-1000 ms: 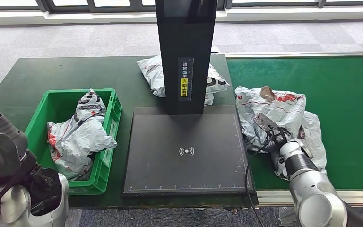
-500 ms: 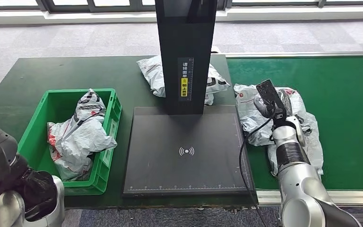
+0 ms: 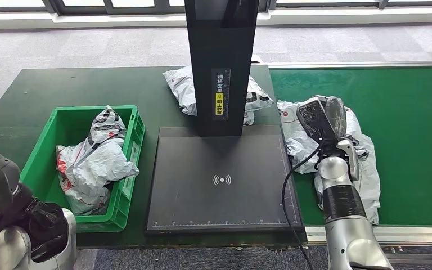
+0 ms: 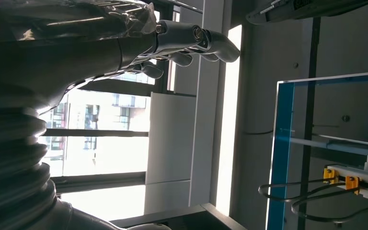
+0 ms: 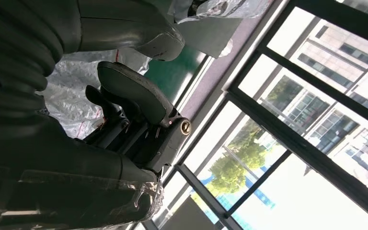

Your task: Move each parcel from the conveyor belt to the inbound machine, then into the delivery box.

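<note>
A crumpled white and grey parcel (image 3: 367,179) lies on the green conveyor belt (image 3: 416,124), just right of the inbound machine's black plate (image 3: 222,180). My right hand (image 3: 319,120) is raised over the parcel's far end, its back toward the head camera. In the right wrist view its thumb (image 5: 136,91) and dark fingers (image 5: 112,122) are slightly bent with nothing between them, and the parcel (image 5: 72,98) lies beyond. My left hand (image 3: 3,194) hangs low at the table's near left corner; its fingers (image 4: 196,40) are stretched out and hold nothing.
The green delivery box (image 3: 128,163) at the left holds parcels (image 3: 93,157). The machine's black column (image 3: 220,62) rises at the back of the plate, with another parcel (image 3: 181,87) behind it. A black cable (image 3: 288,185) runs along the plate's right edge.
My right hand has lifted off the parcel and swung toward its far end, with the forearm straightening. The parcel looks more bunched. The left arm has dropped slightly.
</note>
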Available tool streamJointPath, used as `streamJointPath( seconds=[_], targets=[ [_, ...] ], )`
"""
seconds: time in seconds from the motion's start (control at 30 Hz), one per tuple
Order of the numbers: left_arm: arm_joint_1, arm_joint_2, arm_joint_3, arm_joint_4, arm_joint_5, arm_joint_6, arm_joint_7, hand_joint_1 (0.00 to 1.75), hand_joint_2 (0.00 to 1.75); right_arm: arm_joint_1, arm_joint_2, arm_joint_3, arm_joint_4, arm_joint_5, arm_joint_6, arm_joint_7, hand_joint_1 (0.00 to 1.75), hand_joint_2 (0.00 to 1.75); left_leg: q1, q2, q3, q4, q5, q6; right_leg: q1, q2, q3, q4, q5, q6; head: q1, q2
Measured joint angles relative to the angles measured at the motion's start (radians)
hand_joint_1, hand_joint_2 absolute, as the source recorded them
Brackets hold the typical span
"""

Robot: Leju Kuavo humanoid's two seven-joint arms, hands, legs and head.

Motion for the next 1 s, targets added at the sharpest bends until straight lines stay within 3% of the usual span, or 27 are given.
streamJointPath(
  seconds=[0.2, 0.37, 0.5, 0.57, 0.7, 0.83, 0.93, 1.0],
  targets=[
    [0.000, 0.000, 0.000, 0.002, -0.001, 0.002, 0.000, 0.00, 1.75, 0.092, 0.000, 0.111, -0.189, -0.028, 0.012, 0.022, 1.75, 1.75, 0.000, 0.000, 0.000, 0.000, 0.000, 0.000, 0.000, 0.000, 0.000, 0.000, -0.001, 0.000, 0.000, 0.000],
    [0.000, 0.000, 0.000, 0.003, -0.001, 0.002, 0.000, 0.00, 1.75, 0.125, 0.000, 0.159, -0.262, -0.023, 0.016, 0.029, 1.75, 1.75, 0.000, 0.000, 0.000, 0.000, 0.000, 0.000, 0.000, 0.000, 0.000, 0.000, -0.001, 0.000, 0.000, 0.000],
    [0.000, 0.000, 0.000, 0.003, -0.001, 0.002, 0.000, 0.00, 1.75, 0.136, 0.000, 0.166, -0.287, -0.018, 0.013, 0.037, 0.00, 1.75, 0.000, 0.000, 0.000, 0.000, 0.000, 0.000, 0.000, 0.000, 0.000, 0.000, -0.001, 0.000, 0.000, 0.000],
    [0.000, 0.000, 0.000, 0.003, -0.001, 0.003, 0.000, 0.00, 1.75, 0.137, -0.001, 0.170, -0.290, 0.041, -0.014, 0.089, 0.00, 1.75, 0.000, 0.000, 0.000, 0.000, 0.000, 0.000, 0.000, 0.000, 0.000, 0.000, -0.001, 0.000, 0.000, 0.000],
    [0.004, 0.000, -0.001, 0.002, -0.004, 0.012, -0.001, 0.00, 1.75, 0.117, -0.011, 0.178, -0.248, 0.315, -0.149, 0.286, 0.00, 1.75, 0.000, 0.000, 0.000, 0.000, 0.000, 0.000, 0.000, 0.000, 0.000, 0.000, -0.001, 0.000, 0.000, 0.000],
    [0.005, 0.000, -0.002, 0.001, -0.004, 0.016, -0.001, 0.00, 1.75, 0.099, -0.021, 0.178, -0.203, 0.371, -0.179, 0.326, 0.00, 0.00, 0.000, 0.000, 0.000, 0.000, 0.000, 0.000, 0.000, 0.000, 0.000, 0.000, -0.001, 0.000, 0.000, 0.000],
    [0.005, 0.000, -0.003, 0.000, -0.004, 0.024, -0.001, 0.00, 1.75, 0.061, -0.042, 0.175, -0.117, 0.475, -0.208, 0.462, 0.00, 0.00, 0.000, 0.000, 0.000, 0.000, 0.000, 0.000, 0.000, 0.000, 0.000, 0.000, -0.001, 0.000, 0.000, 0.000],
    [0.005, 0.000, -0.007, -0.001, -0.004, 0.033, 0.000, 0.00, 1.75, 0.000, -0.073, 0.161, 0.024, 0.540, -0.277, 0.531, 0.00, 0.00, 0.000, 0.000, 0.000, 0.000, 0.000, 0.000, 0.000, 0.000, 0.000, 0.000, 0.000, 0.001, 0.000, 0.000]
  ],
)
